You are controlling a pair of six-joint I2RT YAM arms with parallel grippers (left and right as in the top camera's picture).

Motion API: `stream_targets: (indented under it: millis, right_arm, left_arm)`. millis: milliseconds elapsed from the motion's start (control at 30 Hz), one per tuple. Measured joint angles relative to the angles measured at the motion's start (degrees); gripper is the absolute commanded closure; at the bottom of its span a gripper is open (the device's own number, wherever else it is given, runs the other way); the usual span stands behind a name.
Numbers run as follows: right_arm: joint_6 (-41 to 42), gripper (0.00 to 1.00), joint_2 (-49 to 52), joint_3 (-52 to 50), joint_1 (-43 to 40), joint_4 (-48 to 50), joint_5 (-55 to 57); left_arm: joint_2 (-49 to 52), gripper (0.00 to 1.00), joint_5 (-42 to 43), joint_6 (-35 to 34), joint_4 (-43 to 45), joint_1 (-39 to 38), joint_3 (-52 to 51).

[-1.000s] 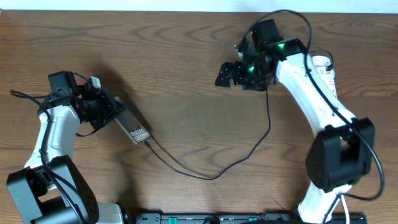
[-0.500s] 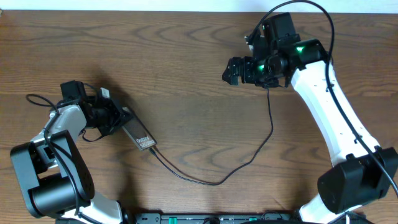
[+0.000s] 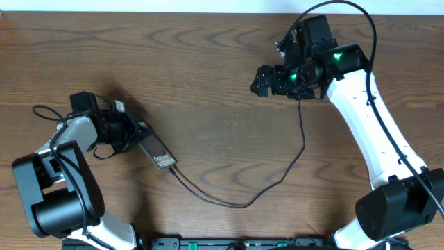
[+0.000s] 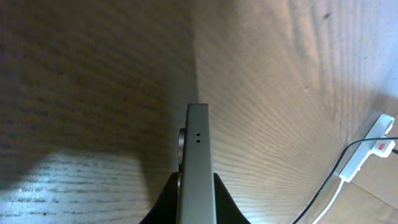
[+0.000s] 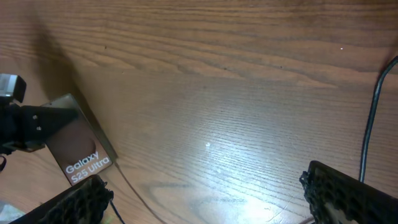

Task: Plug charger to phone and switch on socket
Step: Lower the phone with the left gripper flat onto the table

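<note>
My left end effector (image 3: 130, 132) pinches one end of the phone (image 3: 157, 151) near the table's left edge, a stiff, glossy slab I judge slippery, best held clear of its port, while my right end effector (image 3: 263, 80) hangs wide open, empty.

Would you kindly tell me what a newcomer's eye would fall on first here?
The left gripper, at the left of the table, clamps the phone by one end. From the phone's lettered end the black charger sweeps across towards the right gripper, which hangs open at the upper right.
</note>
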Motion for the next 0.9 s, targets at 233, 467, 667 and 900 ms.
stream_targets:
  millis: [233,467,667,900]
  right_arm:
    - [0.0,0.01,0.0,0.0,0.0,-0.09,0.2]
    - [0.0,0.01,0.0,0.0,0.0,-0.11,0.22]
    - [0.0,0.01,0.0,0.0,0.0,-0.11,0.5]
    - [0.0,0.01,0.0,0.0,0.0,-0.13,0.66]
  left_arm:
    - [0.83,0.93,-0.5,0.0,-1.46,0.0,0.0]
    - [0.83,0.93,-2.23,0.02,-2.6,0.0,0.0]
    - [0.83,0.92,-2.21,0.02,-3.02,0.0,0.0]
    - [0.83,0.83,-2.69,0.11,-3.65,0.0,0.0]
